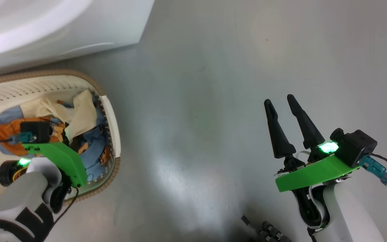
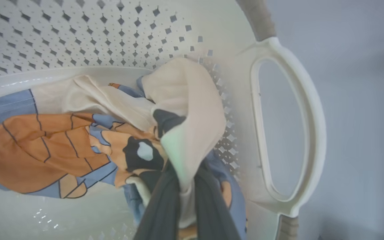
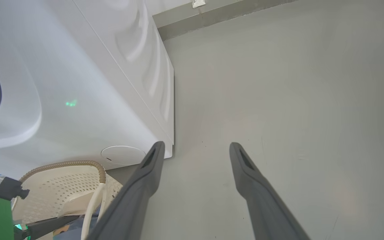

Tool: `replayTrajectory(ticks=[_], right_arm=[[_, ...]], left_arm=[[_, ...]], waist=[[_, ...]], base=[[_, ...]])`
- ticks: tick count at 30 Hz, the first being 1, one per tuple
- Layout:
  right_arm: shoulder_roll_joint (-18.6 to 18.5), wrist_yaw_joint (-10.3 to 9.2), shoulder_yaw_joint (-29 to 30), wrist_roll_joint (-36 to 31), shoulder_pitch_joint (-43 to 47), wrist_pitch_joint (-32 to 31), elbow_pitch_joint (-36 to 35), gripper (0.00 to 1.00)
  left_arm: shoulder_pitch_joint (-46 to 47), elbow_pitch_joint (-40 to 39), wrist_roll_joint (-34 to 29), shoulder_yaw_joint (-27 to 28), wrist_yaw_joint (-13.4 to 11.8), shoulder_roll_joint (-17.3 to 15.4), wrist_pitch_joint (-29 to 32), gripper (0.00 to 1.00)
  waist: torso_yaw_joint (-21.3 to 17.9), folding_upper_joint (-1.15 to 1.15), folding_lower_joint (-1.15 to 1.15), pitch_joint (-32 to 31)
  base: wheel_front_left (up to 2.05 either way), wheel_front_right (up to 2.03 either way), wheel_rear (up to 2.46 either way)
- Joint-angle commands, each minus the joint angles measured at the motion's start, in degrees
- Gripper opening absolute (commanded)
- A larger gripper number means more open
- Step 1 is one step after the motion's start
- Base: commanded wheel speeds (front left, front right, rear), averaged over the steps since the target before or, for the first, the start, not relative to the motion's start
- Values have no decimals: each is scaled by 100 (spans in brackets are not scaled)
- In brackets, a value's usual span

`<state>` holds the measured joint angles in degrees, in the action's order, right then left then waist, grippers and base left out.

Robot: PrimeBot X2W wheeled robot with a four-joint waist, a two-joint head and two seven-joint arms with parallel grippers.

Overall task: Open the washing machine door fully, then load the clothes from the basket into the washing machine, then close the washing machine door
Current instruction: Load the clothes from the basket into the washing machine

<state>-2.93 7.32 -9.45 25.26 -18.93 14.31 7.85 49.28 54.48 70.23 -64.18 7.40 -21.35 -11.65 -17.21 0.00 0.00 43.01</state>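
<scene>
The cream basket stands on the floor at the lower left, just in front of the white washing machine. Inside it lie the clothes, light blue, orange and cream. My left arm reaches down into the basket. In the left wrist view my left gripper is shut on a fold of cream cloth of the clothes, close to the basket's handle. My right gripper hangs open over bare floor at the right, nothing between its fingers. The washing machine door is only partly in view.
The washing machine's white side and lower front corner stand just behind the basket. Grey floor spreads between the basket and my right arm. A grey skirting strip runs along the far wall.
</scene>
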Motion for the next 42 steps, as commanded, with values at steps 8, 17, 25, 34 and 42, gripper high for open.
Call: replayTrajectory(ticks=[8,17,25,34,42], right_arm=[[-10,17,-37,-182,226,69,40,100],[-284,17,19,-171,604,69,230,100],[-466,17,51,-142,951,69,312,100],[-683,17,135,-94,1384,69,347,100],[-797,17,260,-70,1736,69,321,100]], left_arm=[[-251,95,399,30,9,-148,-303,0],[-695,-58,-246,1073,9,-221,-333,0],[-1347,-556,-1444,2514,9,-214,-334,0],[-2526,-1663,-3125,4368,9,98,-334,0],[-3597,-2816,-4094,5496,9,493,-334,0]], waist=[[361,0,0,-833],[775,0,0,-1903],[1004,0,0,-2559],[1185,0,0,-3170],[1232,0,0,-3549]], base=[[0,0,0],[0,0,0],[0,0,0],[0,0,0],[0,0,0]])
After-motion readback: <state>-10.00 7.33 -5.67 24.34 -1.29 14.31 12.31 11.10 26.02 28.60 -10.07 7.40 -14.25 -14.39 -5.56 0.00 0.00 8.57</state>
